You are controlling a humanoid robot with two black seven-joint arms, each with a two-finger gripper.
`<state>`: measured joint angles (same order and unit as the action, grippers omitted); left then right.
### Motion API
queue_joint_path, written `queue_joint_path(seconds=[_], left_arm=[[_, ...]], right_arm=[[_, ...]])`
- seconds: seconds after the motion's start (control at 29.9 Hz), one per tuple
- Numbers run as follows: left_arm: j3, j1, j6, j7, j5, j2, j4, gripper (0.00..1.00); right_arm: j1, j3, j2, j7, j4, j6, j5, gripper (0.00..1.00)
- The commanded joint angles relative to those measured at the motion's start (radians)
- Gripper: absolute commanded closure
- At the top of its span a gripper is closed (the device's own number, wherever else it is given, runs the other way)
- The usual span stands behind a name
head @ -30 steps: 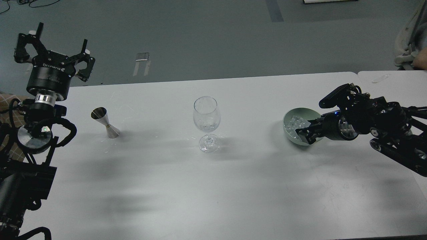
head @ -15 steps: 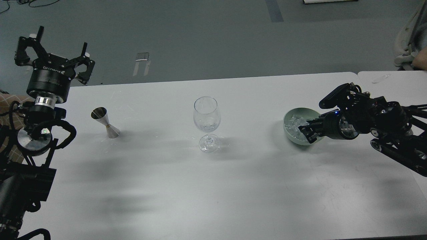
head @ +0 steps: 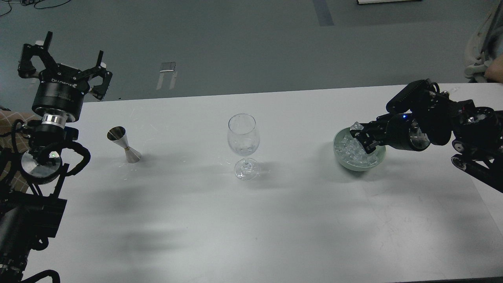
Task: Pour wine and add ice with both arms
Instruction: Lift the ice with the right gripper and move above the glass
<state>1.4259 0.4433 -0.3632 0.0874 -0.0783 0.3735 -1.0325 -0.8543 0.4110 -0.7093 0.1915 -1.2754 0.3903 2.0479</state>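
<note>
A clear wine glass (head: 243,135) stands upright at the table's middle, with a little clear wine (head: 245,150) barely visible low in its bowl. A pale green bowl (head: 355,168) at the right holds several ice cubes (head: 351,151). My right gripper (head: 359,135) hovers just above the bowl's far rim, shut on one ice cube (head: 357,126) that glints at its tip. My left gripper (head: 67,57) is open and empty, raised at the far left, behind and left of a steel jigger (head: 125,144).
The white table (head: 251,220) has its far edge behind the glass and meets a second table at the far right. A chair and someone's arm (head: 489,65) show at the right edge.
My right gripper closed among the ice in the bowl, then rose up and back out of it with a cube at its tip. The left arm barely moved.
</note>
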Motion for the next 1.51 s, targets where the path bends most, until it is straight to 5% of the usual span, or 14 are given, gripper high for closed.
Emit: queue_joint_path(seconds=[0.0,0.4,0.9,1.47], left_arm=[[0.002,0.000,-0.003,0.000,0.000,0.007,0.000,0.01],[0.011,0.000,0.000,-0.001,0.000,0.031,-0.003,0.01],[0.034,-0.003,0.000,-0.003,0.002,0.051,-0.003,0.01],[0.034,-0.021,-0.003,0.000,0.002,0.058,-0.001,0.01]], right_arm=[[0.004,0.055,-0.015,0.000,-0.015,-0.048,-0.009,0.82],[0.015,0.222,0.128,0.000,-0.016,-0.189,-0.015,0.88],[0.034,0.250,0.389,-0.003,-0.073,-0.195,-0.014,0.87],[0.073,0.242,0.482,-0.024,-0.067,-0.195,-0.005,0.86]])
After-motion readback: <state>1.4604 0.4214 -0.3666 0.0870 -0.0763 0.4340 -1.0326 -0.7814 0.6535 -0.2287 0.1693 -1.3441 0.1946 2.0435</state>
